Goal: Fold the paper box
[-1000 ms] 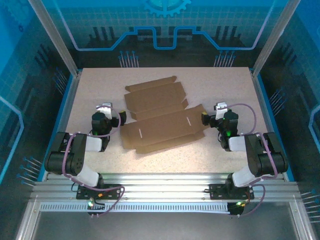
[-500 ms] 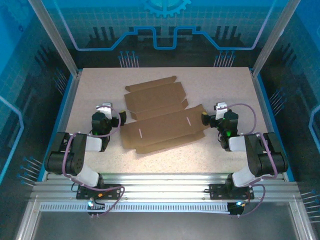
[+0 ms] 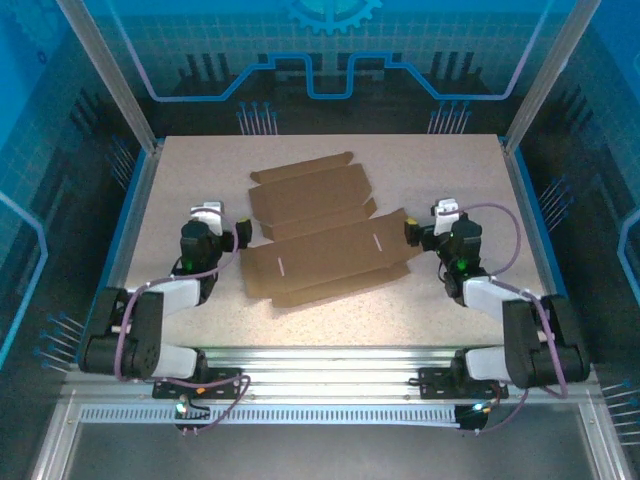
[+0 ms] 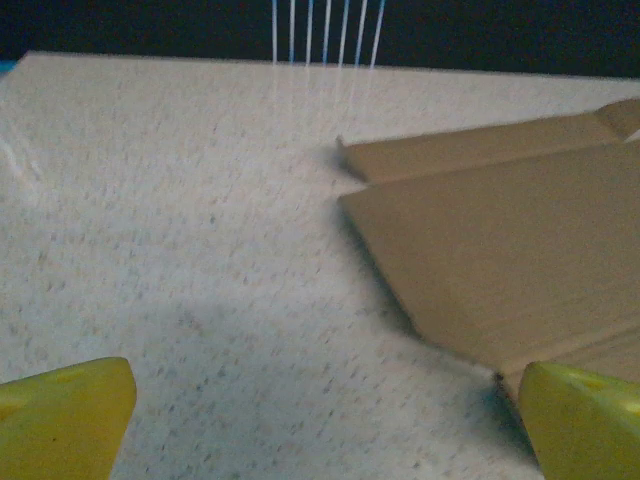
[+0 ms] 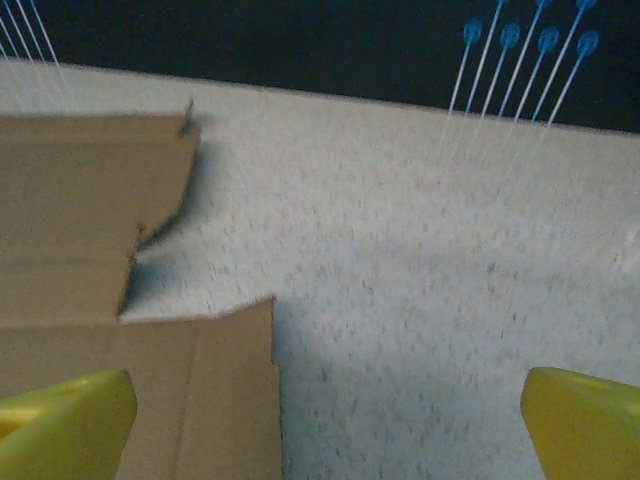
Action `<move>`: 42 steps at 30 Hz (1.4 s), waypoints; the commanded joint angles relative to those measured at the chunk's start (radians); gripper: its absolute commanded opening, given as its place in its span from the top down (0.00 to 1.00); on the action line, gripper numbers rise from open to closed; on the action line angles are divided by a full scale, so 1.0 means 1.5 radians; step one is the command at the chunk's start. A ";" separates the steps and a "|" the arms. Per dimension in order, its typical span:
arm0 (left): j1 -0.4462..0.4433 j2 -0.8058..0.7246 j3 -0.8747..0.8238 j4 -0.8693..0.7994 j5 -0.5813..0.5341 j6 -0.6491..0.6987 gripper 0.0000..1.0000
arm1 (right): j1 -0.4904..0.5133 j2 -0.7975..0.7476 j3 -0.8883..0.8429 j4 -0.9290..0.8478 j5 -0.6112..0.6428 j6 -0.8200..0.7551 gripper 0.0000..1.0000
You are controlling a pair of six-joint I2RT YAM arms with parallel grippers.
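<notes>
1. Brown cardboard, the paper box point(image 3: 320, 235) lies unfolded and flat, with the speckled table point(image 3: 450, 170) under it.
2. Just beside the box's left edge sits the left gripper point(image 3: 241, 236), low, its jaws spread wide and holding nothing; one yellow fingertip point(image 4: 585, 420) is near the box's corner.
3. Just beside the box's right edge sits the right gripper point(image 3: 409, 232), its jaws likewise wide apart and empty.

The flattened paper box point(image 3: 320, 235) lies low across the centre of the bench point(image 3: 450, 170). Bare bench stays open along the upper, lower and outer side strips of the frame. At the box's left and right edges, the left tool point(image 3: 242, 236) and right tool point(image 3: 409, 233), jaws spread wide, crowd the gaps.
</notes>
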 commanded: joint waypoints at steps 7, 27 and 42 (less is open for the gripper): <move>-0.079 -0.110 0.227 -0.459 0.019 -0.162 0.01 | 0.191 -0.140 0.161 -0.405 0.033 0.247 0.00; -0.149 0.436 0.824 -0.822 0.217 -0.219 0.01 | 0.464 0.155 0.220 -0.364 0.009 0.594 0.00; -0.160 0.665 1.081 -0.945 0.154 -0.168 0.01 | 0.482 0.216 0.250 -0.439 0.066 0.647 0.00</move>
